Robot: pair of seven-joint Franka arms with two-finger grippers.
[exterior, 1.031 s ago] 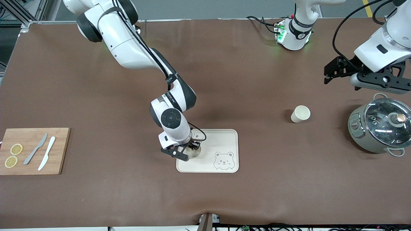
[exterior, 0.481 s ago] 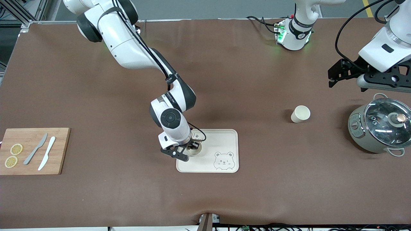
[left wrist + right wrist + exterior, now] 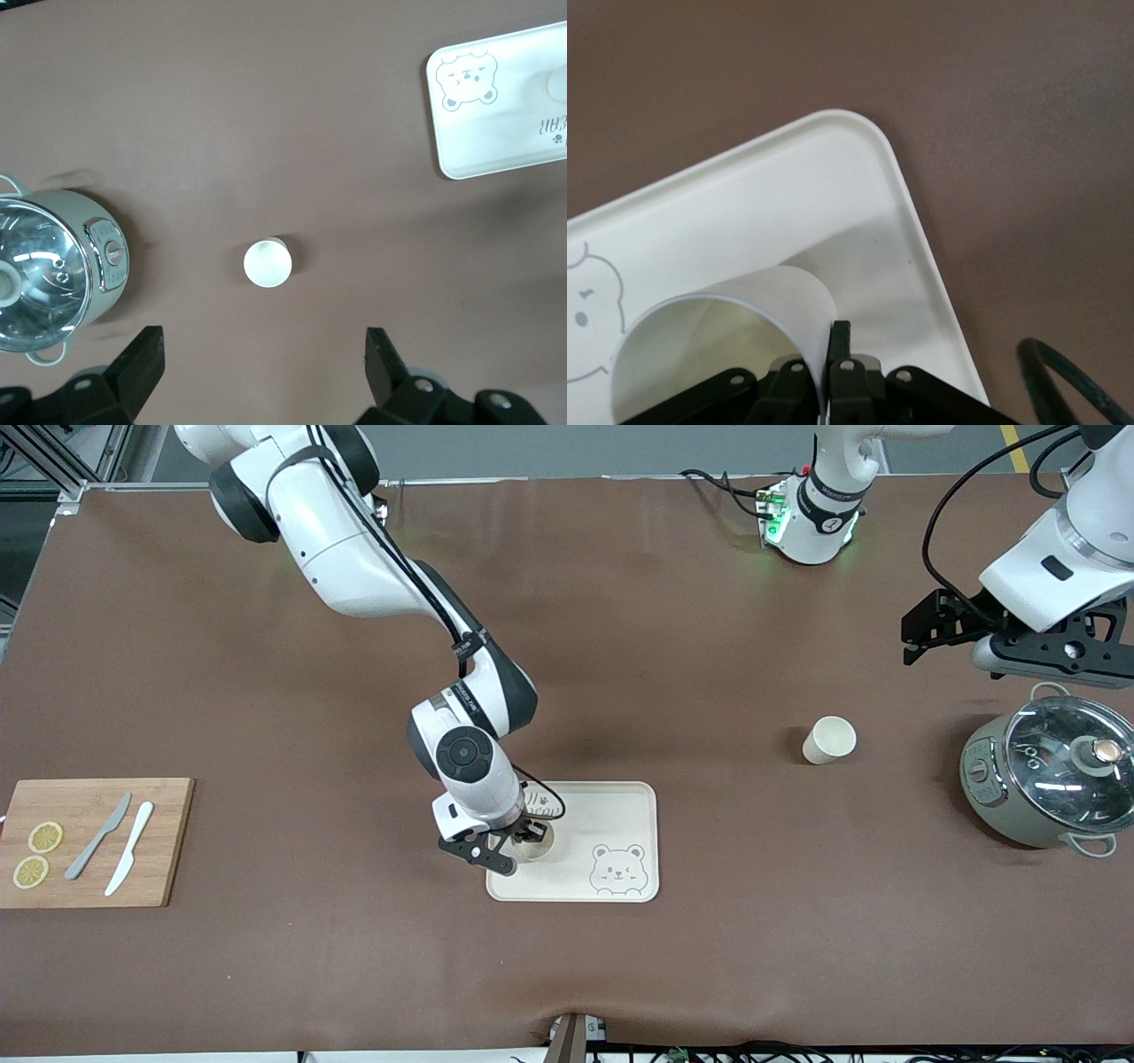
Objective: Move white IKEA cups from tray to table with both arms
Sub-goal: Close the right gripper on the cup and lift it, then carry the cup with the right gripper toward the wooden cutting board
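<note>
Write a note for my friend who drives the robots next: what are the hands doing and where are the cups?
Right gripper: shut on the rim of the cup on the tray, not lifted yet.
Left gripper: open, empty, up over the table above the cooking pot.
Tray: mid-table.
Done: one cup on the table, between tray and pot.
Left: lift the gripped cup, set it on the table.

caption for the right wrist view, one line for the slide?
Right gripper shut on the rim of a cream-white handleless cup standing on the cream bear-print tray.
</note>
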